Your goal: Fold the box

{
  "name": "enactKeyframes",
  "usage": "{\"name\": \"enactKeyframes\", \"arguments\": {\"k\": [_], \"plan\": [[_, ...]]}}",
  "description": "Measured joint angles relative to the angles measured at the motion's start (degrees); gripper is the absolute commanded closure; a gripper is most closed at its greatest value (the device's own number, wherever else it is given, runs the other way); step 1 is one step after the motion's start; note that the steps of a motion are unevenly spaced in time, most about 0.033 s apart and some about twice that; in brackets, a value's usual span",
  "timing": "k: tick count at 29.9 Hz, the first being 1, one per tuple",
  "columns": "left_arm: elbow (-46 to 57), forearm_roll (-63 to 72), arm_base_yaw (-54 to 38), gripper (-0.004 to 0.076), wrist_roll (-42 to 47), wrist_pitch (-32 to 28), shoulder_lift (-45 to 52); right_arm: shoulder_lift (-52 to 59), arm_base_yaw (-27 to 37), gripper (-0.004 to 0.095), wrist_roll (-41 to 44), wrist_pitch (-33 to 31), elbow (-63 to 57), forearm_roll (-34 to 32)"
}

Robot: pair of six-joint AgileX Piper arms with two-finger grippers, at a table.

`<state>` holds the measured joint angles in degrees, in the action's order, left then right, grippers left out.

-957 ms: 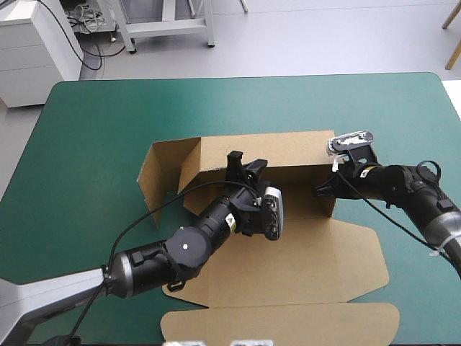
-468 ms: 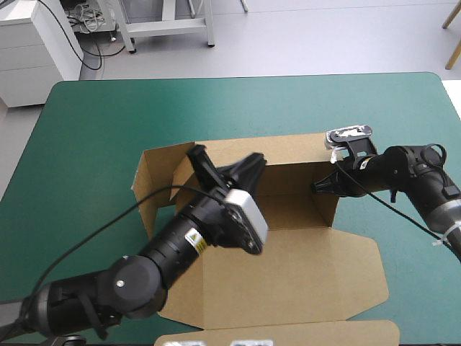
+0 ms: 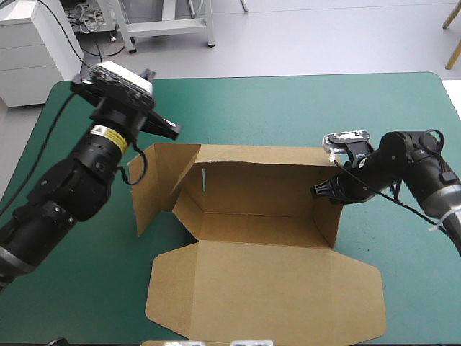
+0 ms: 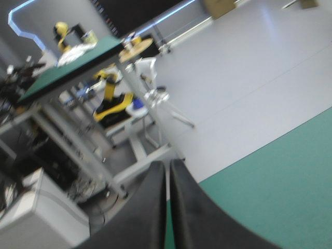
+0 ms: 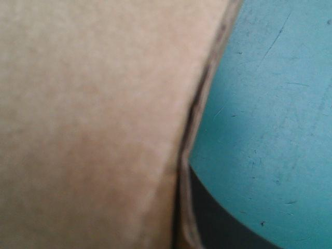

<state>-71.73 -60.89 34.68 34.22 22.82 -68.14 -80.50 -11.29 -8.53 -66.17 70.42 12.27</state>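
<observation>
At the middle of the desk (image 3: 302, 108) our box (image 3: 248, 216) is sitting as an open tray, its walls standing up and its lid (image 3: 266, 288) lying flat toward the near edge. We are pinching its right end wall (image 3: 330, 223) with our right fingers (image 3: 321, 189), the brown board clamped between them. Our left fingers (image 4: 150, 207) are pressing together into one point, hanging high above the desk's far left part, clear of the box.
</observation>
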Motion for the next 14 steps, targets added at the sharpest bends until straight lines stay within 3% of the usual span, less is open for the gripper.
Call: {"name": "enactKeyframes", "arguments": {"k": [4, 8, 12, 14], "plan": [[-0.07, 15.96, -13.12, 0.0715, -9.14, 0.84, -1.55, -3.8, 0.0, 0.0907, 0.26, -0.23, 3.26, 0.0], [-0.07, 36.07, -23.1, 0.0715, -23.78, 4.65, -3.92, -9.73, 0.05, 0.0905, 0.37, 7.23, 6.78, -0.52], [-0.07, 53.62, -30.55, 0.0715, -39.18, 12.56, -7.24, -15.89, -0.01, 0.0894, -0.11, 13.54, 9.42, 0.05], [-0.07, 59.56, -33.34, 0.0715, -43.43, 15.87, -8.46, -17.93, -0.13, 0.0821, -0.59, 14.62, 10.53, 0.13]]}}
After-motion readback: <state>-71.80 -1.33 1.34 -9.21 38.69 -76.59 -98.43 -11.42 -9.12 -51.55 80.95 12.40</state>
